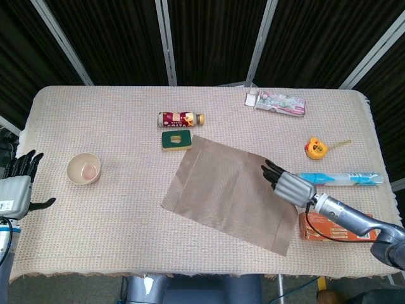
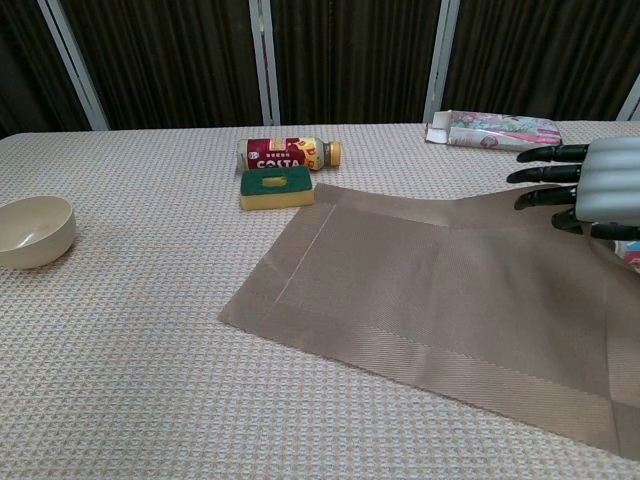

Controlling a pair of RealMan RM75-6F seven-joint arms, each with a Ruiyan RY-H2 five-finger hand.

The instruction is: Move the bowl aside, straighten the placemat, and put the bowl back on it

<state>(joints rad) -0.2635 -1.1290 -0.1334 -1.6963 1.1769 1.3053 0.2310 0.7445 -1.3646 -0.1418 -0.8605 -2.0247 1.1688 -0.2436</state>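
Observation:
The cream bowl stands on the tablecloth at the left, off the mat. The brown placemat lies skewed across the middle, its long side running from the green sponge towards the front right. My right hand grips the mat's right edge, fingers on top, and that edge is lifted slightly. My left hand hangs open at the table's far left edge, holding nothing and well apart from the bowl.
A Costa bottle lies behind a green sponge that touches the mat's far corner. At the right are a pink packet, a yellow tape measure, a blue tube and an orange box beside the mat.

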